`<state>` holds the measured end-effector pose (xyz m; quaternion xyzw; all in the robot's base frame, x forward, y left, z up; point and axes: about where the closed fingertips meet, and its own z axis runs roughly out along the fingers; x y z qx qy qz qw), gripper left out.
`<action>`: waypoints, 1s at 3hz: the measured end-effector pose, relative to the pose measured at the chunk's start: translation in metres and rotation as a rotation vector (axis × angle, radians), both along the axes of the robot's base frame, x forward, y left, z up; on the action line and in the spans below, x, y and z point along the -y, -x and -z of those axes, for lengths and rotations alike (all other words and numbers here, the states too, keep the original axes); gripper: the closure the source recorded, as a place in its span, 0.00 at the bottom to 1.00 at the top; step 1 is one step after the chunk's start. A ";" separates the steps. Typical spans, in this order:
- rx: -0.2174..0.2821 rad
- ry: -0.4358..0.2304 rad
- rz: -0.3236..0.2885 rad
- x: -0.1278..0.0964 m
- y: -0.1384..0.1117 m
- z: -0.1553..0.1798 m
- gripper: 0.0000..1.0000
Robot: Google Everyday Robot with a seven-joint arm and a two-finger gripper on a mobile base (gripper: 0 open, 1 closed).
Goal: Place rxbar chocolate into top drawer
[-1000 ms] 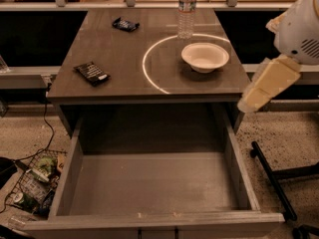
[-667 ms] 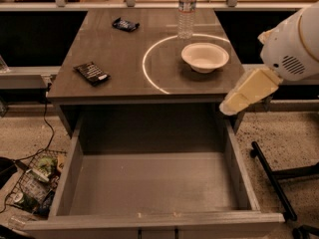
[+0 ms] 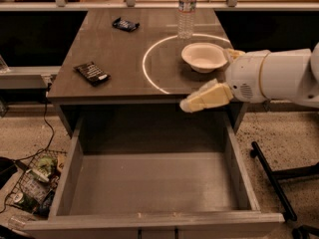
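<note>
The rxbar chocolate (image 3: 92,73), a flat black wrapper with pale lettering, lies on the left part of the tabletop (image 3: 124,54) near its front edge. The top drawer (image 3: 149,183) is pulled wide open below the table and nothing shows inside it. My gripper (image 3: 188,104) is pale yellow, on a white arm coming in from the right. It hangs over the table's front right edge, above the drawer's back right corner and far to the right of the bar. It holds nothing that I can see.
A white bowl (image 3: 204,57) sits inside a pale ring on the table, just behind my gripper. A water bottle (image 3: 186,11) and a small dark wrapper (image 3: 125,24) are at the back. A wire basket (image 3: 32,183) sits on the floor left; black legs (image 3: 271,173) right.
My arm has swung in from the right edge towards the left and slightly down, bringing the gripper from beside the table to over its front right edge.
</note>
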<state>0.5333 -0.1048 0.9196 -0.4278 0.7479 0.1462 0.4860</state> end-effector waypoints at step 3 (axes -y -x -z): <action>0.274 -0.181 -0.014 -0.048 -0.052 -0.044 0.00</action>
